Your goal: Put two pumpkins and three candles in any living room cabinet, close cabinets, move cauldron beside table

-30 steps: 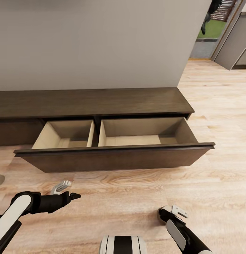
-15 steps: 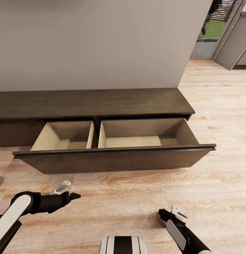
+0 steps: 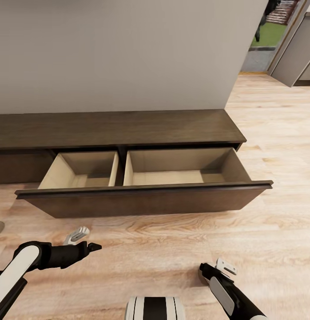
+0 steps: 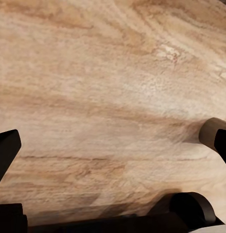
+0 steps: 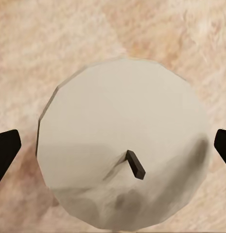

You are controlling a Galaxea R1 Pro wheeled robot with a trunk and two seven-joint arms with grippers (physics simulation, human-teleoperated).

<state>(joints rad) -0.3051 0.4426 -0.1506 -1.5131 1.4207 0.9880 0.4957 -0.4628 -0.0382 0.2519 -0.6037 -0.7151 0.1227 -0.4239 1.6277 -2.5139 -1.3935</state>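
Candle (image 5: 123, 160): one pale, stubby cylinder with a dark wick sits between the fingertips of the right gripper (image 5: 113, 148), seen end-on in the right wrist view. The fingertips (image 5: 6, 150) stand at either side of the candle body; whether they are clamped on it or merely around it cannot be told. In the head view the right gripper (image 3: 212, 270) is low over the wood floor (image 3: 172, 249), well short of the cabinet (image 3: 128, 129).

The cabinet drawer (image 3: 141, 200) is pulled out, with two pale compartments, both with nothing visible inside.

The left gripper (image 3: 86, 240) is released, fingers spread, holding nothing, over bare floor.

Risks from this state:
- If grip on the candle is light, a lift may let the smooth cylinder slip and roll across the floor.
- The raised drawer front stands between gripper and compartment; a low approach could strike it and push the drawer shut.
- A high release could tip or bounce the candle.
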